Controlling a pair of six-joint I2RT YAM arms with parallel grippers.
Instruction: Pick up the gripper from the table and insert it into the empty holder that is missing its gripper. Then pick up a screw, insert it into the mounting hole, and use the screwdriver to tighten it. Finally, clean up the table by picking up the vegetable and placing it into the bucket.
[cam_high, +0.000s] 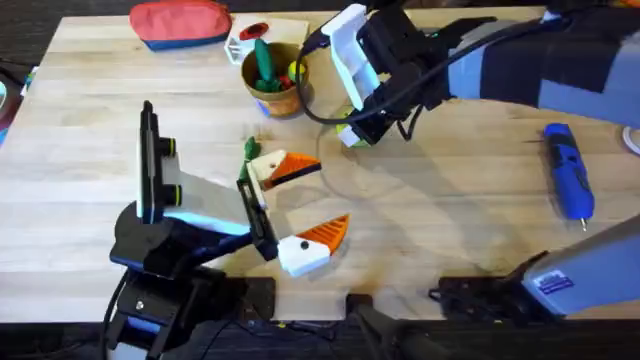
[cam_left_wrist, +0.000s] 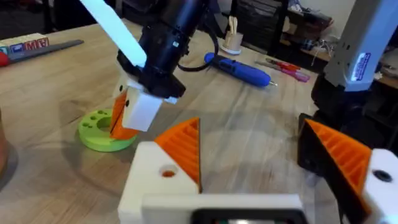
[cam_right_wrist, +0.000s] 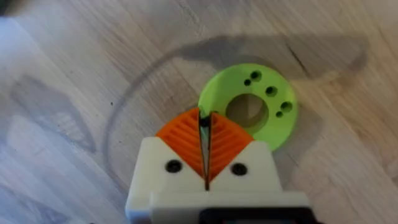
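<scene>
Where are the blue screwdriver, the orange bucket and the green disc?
blue screwdriver (cam_high: 567, 170): overhead view, middle of its fat body.
orange bucket (cam_high: 283, 99): overhead view, front wall below the rim.
green disc (cam_right_wrist: 277, 127): right wrist view, flat face beside the centre hole.

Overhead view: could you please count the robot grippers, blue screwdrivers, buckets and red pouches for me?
Grippers: 2, the left gripper and the right gripper
Screwdrivers: 1, the blue screwdriver
Buckets: 1, the bucket
Pouches: 1, the red pouch
Total: 5

Blue screwdriver (cam_high: 567, 171) lying flat, orange-brown bucket (cam_high: 274, 80) upright
</scene>
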